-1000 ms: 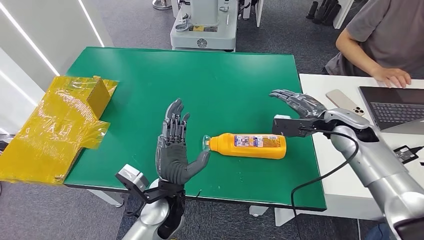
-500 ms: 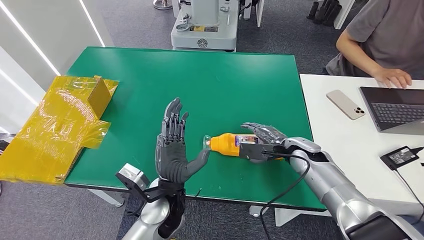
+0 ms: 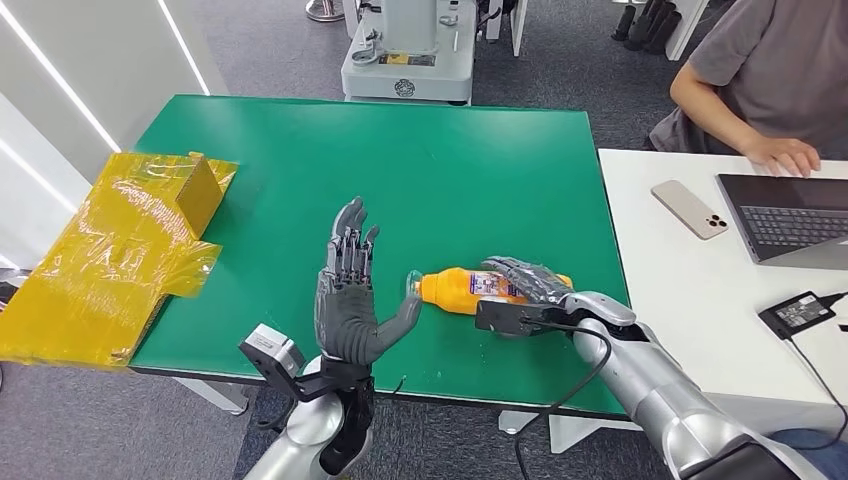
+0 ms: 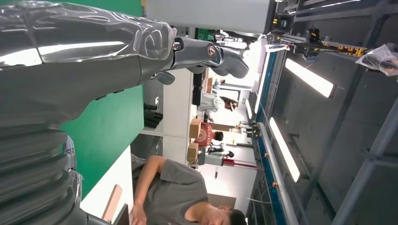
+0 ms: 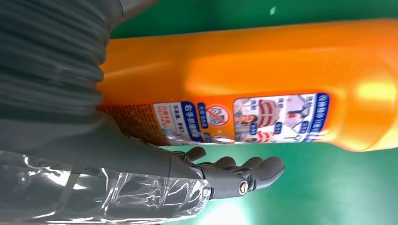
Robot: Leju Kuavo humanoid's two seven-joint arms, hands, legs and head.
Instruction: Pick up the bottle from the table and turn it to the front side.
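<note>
Bottle: orange bottle (image 3: 470, 289) lies on its side on the green table (image 3: 300, 160), near the front edge and a little right of middle, clear cap pointing toward the robot's left hand, base hidden under the right hand.
Long axis: runs across the table, left to right from where the robot stands, roughly along the front edge.
Label: in the right wrist view the small-print label (image 5: 239, 117) with warning icons faces the camera, so I'd judge the front side is turned away.
Right hand: the right hand (image 3: 530, 285) is draped over the base half of the bottle; in the right wrist view its fingers (image 5: 234, 169) lie straight beside the body, with green table between, not wrapped round. I'd call it apart, nothing gripped.
Left hand: the left hand (image 3: 350, 295) stands upright with its fingers spread, holding nothing, just off the cap end and not touching it.
Nearer hand: the right, already on top of the bottle; the left waits just beyond the neck.
Next move: fingers must close across the short width, then lift and roll about that long axis.
Bystander: a person (image 3: 770, 80) sits at the white desk (image 3: 680, 290) by a laptop (image 3: 790, 215).
</note>
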